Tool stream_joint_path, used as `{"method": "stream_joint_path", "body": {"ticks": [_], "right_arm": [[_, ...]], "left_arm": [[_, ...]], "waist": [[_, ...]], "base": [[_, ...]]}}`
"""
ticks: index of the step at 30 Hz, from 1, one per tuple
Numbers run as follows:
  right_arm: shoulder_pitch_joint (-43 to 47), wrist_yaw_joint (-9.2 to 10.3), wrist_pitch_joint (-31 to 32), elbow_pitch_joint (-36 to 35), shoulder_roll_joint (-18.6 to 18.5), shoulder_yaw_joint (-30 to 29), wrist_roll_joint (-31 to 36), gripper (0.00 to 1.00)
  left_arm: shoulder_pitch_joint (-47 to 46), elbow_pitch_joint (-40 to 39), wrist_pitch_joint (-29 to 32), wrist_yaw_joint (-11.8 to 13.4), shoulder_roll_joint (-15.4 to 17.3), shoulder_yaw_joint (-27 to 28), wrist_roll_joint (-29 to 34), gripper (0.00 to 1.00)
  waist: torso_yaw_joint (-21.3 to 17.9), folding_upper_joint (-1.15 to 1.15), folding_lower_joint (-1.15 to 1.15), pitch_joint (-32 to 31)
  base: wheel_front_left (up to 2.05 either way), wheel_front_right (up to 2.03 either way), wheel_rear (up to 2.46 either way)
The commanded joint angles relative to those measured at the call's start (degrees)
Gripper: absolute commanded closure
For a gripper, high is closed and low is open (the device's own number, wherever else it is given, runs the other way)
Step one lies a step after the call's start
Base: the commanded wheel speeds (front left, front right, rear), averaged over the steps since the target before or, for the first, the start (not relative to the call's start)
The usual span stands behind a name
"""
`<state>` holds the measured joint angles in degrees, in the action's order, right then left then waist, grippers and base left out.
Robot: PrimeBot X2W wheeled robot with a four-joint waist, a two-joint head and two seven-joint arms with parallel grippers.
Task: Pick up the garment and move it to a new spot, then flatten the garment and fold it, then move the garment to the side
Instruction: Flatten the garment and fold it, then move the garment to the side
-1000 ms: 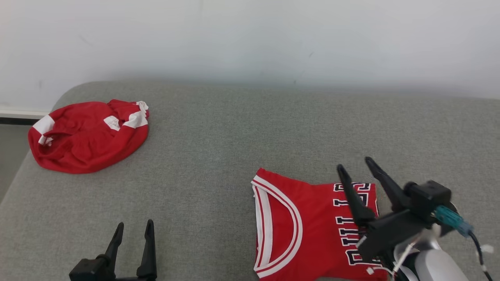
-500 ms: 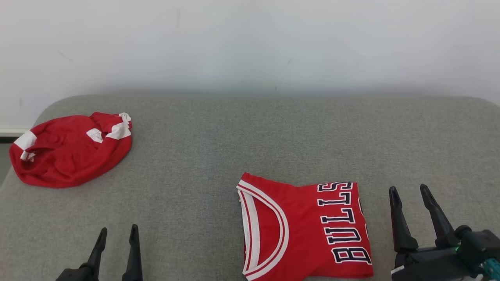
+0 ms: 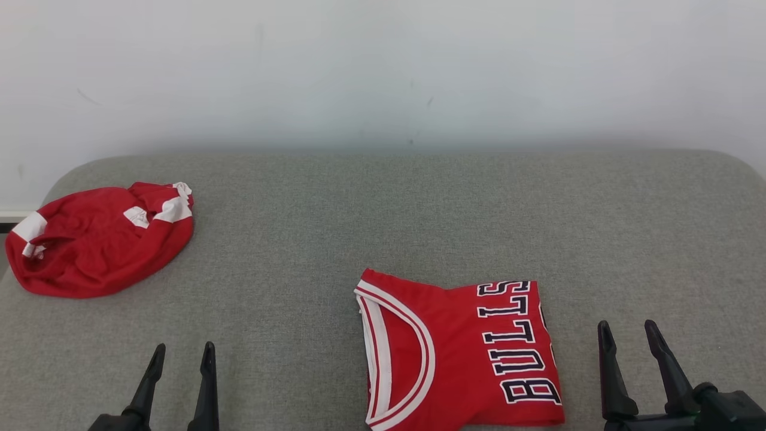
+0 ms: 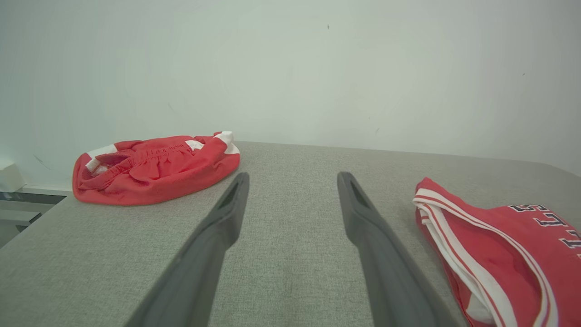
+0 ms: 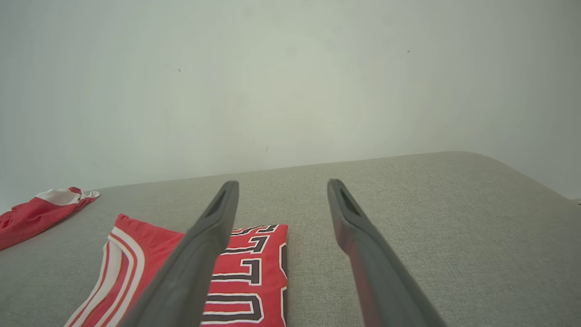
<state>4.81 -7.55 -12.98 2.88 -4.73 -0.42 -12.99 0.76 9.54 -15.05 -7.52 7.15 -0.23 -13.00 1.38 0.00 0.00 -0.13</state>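
Spread wide, holding nothing: left end effector [image 3: 184,347] and right end effector [image 3: 627,324], low over grey bench [image 3: 371,209]. Between them, nearer the right: folded red jersey [image 3: 461,353], lying flat. Far left: crumpled red shorts [image 3: 99,239].

jersey [image 3: 455,353]: smooth red cloth | couch [image 3: 383,221]: coarse grey weave | pincer fingers [image 4: 213,245]: matt dark plastic

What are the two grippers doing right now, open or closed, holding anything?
Left gripper: open, holding nothing.
Right gripper: open, holding nothing; the folded jersey lies free beside it.
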Motion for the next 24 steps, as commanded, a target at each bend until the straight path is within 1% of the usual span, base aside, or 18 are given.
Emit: {"method": "stream_joint_path", "body": {"ticks": [1,4,13,24], "right_arm": [[0.73,0.15,-0.29,0.27,0.29,-0.32,0.27,0.0],[1.18,0.15,-0.53,0.55,0.45,-0.54,0.35,0.0],[2.16,0.15,-0.81,1.2,1.03,-0.1,1.13,0.0],[2.3,0.15,-0.77,1.82,1.55,-0.23,1.48,0.0]], "left_arm": [[0.95,-0.57,-0.17,0.08,0.49,-0.22,-0.19,0.0],[1.32,-0.82,-0.18,0.08,1.15,-0.07,-0.15,0.0],[3.23,-2.62,-0.17,0.34,0.47,0.39,2.0,0.0],[4.0,-2.87,-0.18,0.27,0.38,1.21,1.65,0.0]], "waist": [[0.09,0.0,0.0,-0.17],[0.23,0.0,0.0,-0.37],[0.5,0.0,0.0,-0.99],[0.4,0.0,0.0,-1.08]], "base": [[0.0,0.0,0.0],[0.0,0.0,0.0],[0.0,0.0,0.0],[0.0,0.0,0.0]]}}
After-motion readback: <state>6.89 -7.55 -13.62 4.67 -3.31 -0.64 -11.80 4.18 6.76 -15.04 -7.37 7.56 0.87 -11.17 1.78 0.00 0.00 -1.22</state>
